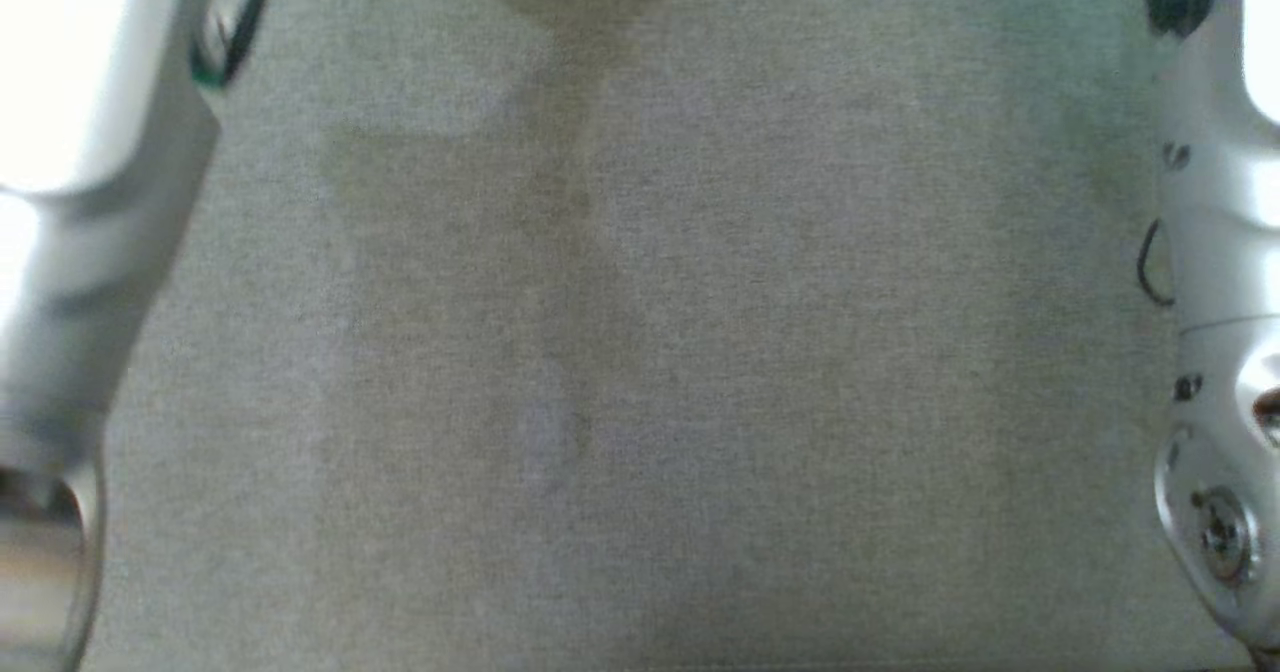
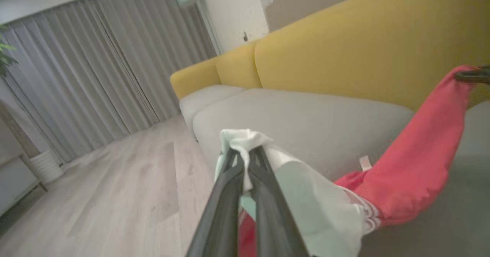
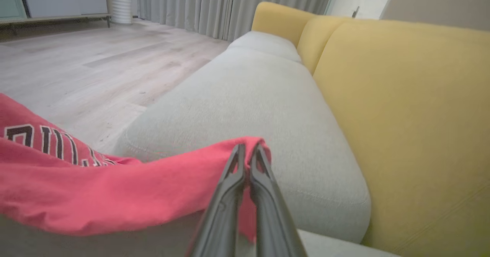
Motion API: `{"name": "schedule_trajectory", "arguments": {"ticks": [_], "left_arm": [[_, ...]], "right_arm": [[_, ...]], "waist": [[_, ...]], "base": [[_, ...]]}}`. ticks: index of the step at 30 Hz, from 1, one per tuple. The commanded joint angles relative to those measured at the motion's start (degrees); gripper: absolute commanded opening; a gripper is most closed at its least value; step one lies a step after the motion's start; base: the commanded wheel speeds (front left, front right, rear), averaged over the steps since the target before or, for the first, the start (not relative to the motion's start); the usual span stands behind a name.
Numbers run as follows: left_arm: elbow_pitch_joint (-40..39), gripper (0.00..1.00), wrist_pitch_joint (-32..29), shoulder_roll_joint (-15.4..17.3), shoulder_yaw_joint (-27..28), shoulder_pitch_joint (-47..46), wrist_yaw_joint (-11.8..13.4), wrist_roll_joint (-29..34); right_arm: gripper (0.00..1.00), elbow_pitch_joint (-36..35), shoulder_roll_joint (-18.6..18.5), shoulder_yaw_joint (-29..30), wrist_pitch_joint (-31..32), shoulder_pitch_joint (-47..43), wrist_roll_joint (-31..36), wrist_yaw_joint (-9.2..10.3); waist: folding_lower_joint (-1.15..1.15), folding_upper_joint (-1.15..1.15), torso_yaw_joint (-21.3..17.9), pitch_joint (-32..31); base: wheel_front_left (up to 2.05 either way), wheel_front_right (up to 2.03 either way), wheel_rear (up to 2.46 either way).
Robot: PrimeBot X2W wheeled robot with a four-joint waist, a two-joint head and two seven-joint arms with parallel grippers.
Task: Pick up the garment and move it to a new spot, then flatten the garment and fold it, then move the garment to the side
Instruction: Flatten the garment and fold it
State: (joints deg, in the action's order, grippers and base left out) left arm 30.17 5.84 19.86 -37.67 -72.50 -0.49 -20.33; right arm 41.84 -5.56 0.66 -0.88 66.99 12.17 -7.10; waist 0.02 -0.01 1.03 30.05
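The garment [image 2: 413, 165] is a red shirt with a pale white part [image 2: 306, 196] and white stripes. It hangs stretched above the grey sofa seat [image 2: 306, 115]. My left gripper [image 2: 247, 153] is shut on the bunched white part. At the top right of the left wrist view, the dark tip of my right gripper [image 2: 472, 75] pinches the red end. In the right wrist view my right gripper [image 3: 247, 152] is shut on a red edge of the garment [image 3: 115, 188], which trails left and bears black-and-white lettering. My pale forearms [image 1: 80, 152] [image 1: 1220, 252] flank the grey cushion [image 1: 640, 352].
A yellow backrest [image 3: 413, 115] rises behind the seat cushions [image 3: 249, 96]. Pale wood floor [image 2: 115, 196] lies in front of the sofa, with grey curtains [image 2: 95, 58] beyond. A white ribbed planter [image 3: 121, 8] and a low cabinet [image 3: 53, 18] stand far off.
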Motion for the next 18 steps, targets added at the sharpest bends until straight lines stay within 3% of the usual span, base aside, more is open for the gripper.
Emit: {"name": "schedule_trajectory", "arguments": {"ticks": [1, 9, 18], "left_arm": [[-1.4, 0.00, 1.1, 2.2, 1.6, 0.9, 0.8, -1.1], [-7.1, 0.00, 3.6, 4.9, 3.5, 14.5, 3.8, -5.4], [-19.5, 0.00, 3.0, 7.9, 4.4, 32.1, 8.9, -9.5]], "right_arm": [[0.00, -0.8, 1.8, -0.4, -2.0, -1.5, -0.7, -0.39], [0.00, -0.8, 2.5, -0.7, -7.1, -10.9, -5.6, -0.39], [0.00, -11.0, 2.6, 0.1, -6.3, -27.2, -11.3, -0.39]], "waist": [[-0.02, 0.01, 0.4, 0.7], [-0.02, 0.01, 0.1, -2.3], [-0.02, 0.01, 0.6, -9.6]], "base": [[0.00, 0.00, 0.00], [0.00, 0.00, 0.00], [0.00, 0.00, 0.00]]}}
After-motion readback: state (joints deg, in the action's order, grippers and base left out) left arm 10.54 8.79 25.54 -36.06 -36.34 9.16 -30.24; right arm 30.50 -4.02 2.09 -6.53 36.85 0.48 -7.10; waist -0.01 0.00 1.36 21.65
